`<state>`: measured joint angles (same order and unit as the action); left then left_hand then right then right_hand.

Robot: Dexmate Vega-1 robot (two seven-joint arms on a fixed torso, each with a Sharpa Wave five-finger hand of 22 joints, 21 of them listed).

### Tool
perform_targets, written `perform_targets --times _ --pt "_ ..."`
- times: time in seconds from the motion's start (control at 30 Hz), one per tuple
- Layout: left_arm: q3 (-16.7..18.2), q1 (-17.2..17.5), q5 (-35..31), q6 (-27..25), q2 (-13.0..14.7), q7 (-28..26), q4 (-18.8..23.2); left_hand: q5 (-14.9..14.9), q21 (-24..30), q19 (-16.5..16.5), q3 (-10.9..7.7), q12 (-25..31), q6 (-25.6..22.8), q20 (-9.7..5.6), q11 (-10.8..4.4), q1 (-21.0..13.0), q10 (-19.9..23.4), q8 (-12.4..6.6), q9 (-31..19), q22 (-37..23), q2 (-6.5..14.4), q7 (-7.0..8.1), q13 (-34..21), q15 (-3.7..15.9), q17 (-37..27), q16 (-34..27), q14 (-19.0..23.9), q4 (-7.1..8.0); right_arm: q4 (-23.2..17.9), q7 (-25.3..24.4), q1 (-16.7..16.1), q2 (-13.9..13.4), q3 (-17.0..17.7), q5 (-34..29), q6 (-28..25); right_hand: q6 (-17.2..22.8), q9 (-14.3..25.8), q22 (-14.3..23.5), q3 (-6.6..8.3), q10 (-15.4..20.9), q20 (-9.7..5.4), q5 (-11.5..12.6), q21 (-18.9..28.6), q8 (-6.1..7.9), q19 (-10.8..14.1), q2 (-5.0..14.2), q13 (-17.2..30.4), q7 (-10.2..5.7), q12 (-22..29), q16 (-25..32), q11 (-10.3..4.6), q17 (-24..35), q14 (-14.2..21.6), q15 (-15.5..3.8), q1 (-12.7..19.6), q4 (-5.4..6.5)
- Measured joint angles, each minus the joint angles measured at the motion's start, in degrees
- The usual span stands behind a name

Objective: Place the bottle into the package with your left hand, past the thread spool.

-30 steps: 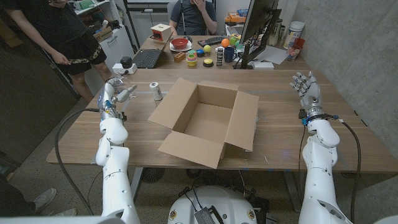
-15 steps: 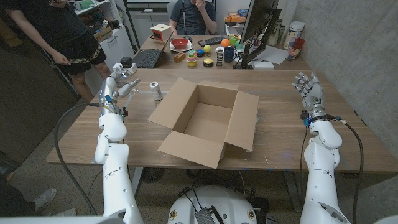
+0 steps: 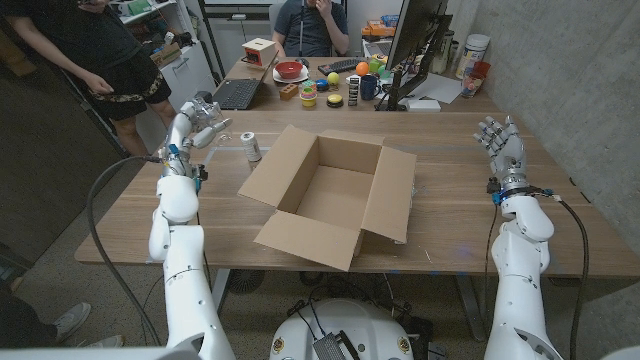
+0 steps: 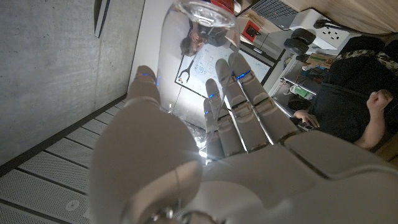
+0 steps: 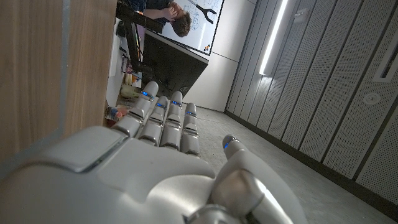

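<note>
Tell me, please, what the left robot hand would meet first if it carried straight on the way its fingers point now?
Probably nothing on the table: the left robot hand, holding the clear bottle, is raised and points toward the laptop and clutter on the far desk. Depth is unclear, so that is a guess.

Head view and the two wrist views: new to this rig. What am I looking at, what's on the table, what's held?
It is a two-armed robot with human-like hands at a wooden table. The wide picture comes from its head camera. The other two come from a camera on each wrist and are turned over. On the table are an open cardboard package and a small thread spool beside it. The left hand holds a clear bottle. The right hand is open and holds nothing.
</note>
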<state>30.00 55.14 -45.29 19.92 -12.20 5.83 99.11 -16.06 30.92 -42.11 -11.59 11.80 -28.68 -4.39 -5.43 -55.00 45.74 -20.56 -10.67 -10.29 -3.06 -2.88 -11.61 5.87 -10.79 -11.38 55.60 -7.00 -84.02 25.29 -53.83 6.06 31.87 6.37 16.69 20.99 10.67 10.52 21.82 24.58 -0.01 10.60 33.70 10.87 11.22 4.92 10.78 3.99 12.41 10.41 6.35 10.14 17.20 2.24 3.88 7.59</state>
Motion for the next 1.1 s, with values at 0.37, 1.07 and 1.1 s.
perform_targets --times 0.37,1.07,1.1 --pt "-0.07 -0.99 3.0 1.75 -0.76 6.33 1.37 0.48 0.0 0.0 -0.02 -0.16 -0.01 0.0 0.01 -0.01 0.01 0.44 0.0 0.0 -0.01 0.0 0.01 0.0 0.02 0.02 0.0 0.01 -1.59 -0.36 -0.76 -0.14 0.58 0.64 0.11 0.0 0.0 0.0 0.0 0.0 0.0 0.0 -0.22 0.0 0.0 0.0 0.0 0.0 0.0 0.0 0.0 0.0 0.0 0.0 0.0 0.0" --pt "-3.4 -3.2 7.96 2.93 -1.8 19.16 3.67 0.67 0.01 -0.01 -0.57 -0.4 -0.54 0.01 0.01 -0.55 0.21 1.32 -0.01 0.0 -0.55 -0.1 -0.27 0.0 -0.29 0.04 0.01 -0.53 -3.54 -0.35 -2.14 -0.69 1.38 1.84 0.61 0.0 0.14 0.0 0.0 -0.01 0.01 0.0 -0.44 0.0 -0.01 0.0 0.0 0.0 0.0 0.0 -0.01 0.01 0.32 -0.32 0.0 0.0" --pt "-3.64 -3.26 8.11 2.93 -1.81 19.5 3.79 0.83 0.01 -0.01 -0.57 -0.4 -0.55 0.01 0.01 -0.55 0.22 1.32 -0.01 0.0 -0.55 -0.09 -0.28 0.0 -0.29 0.05 0.01 -0.52 -3.55 -0.34 -2.16 -0.7 1.39 1.87 0.63 0.0 0.14 0.0 0.0 -0.01 0.01 0.0 -0.44 0.0 -0.01 0.0 0.0 0.0 0.0 0.0 -0.01 0.01 0.32 -0.32 0.0 0.0"
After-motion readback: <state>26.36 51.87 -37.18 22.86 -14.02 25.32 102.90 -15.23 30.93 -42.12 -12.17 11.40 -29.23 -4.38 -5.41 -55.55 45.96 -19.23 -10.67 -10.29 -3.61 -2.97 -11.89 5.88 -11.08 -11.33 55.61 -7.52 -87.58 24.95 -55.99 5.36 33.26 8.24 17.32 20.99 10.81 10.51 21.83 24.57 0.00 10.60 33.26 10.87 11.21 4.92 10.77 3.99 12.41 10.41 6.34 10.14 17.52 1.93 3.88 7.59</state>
